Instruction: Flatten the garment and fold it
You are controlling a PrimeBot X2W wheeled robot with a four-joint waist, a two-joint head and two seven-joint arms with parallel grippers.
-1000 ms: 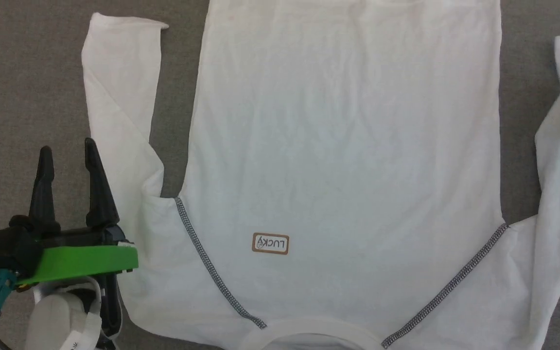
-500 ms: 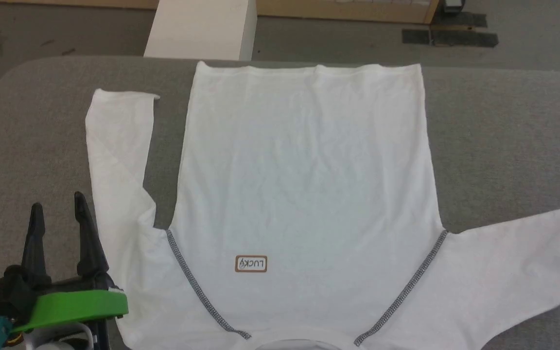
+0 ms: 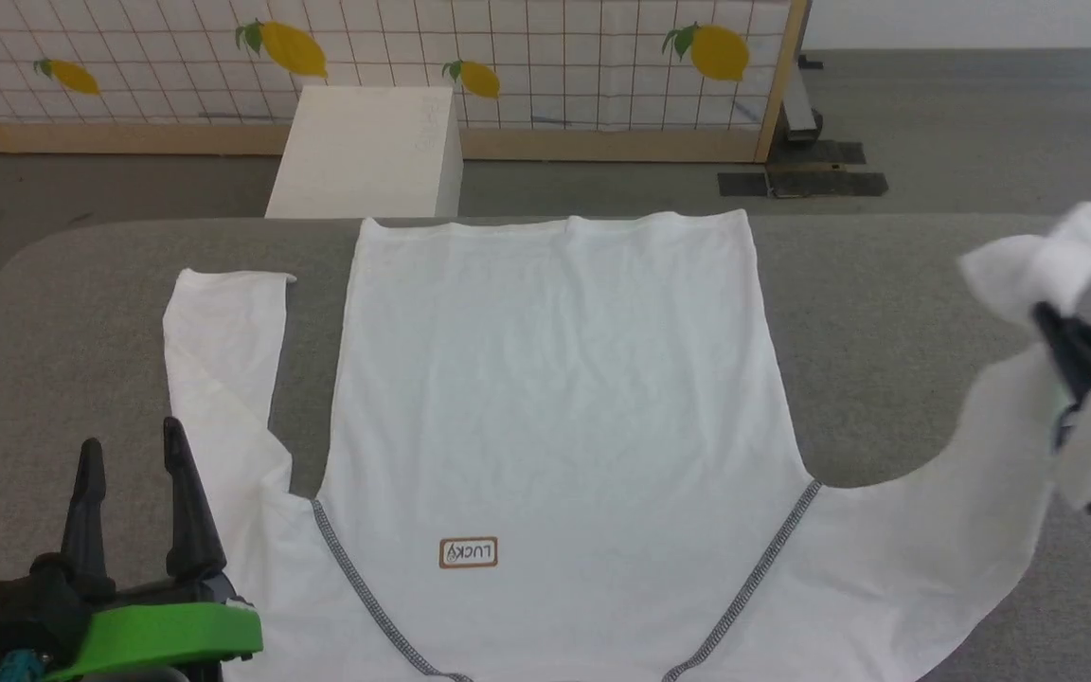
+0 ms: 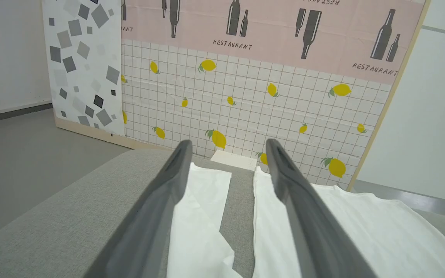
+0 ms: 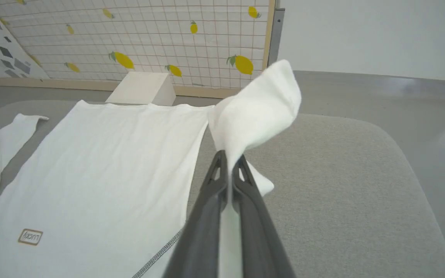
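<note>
Garment (image 3: 555, 398) white, body flat, grey zigzag seams (image 3: 746, 587), right sleeve (image 3: 1028, 263) raised.

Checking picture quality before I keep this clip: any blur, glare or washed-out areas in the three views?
Head view: even light, garment nearly washed out, lifted sleeve at the right gripper slightly smeared. Left wrist view: left gripper soft up close, wall sharp. Right wrist view: pale glare on the floor, garment folds faint.
</note>
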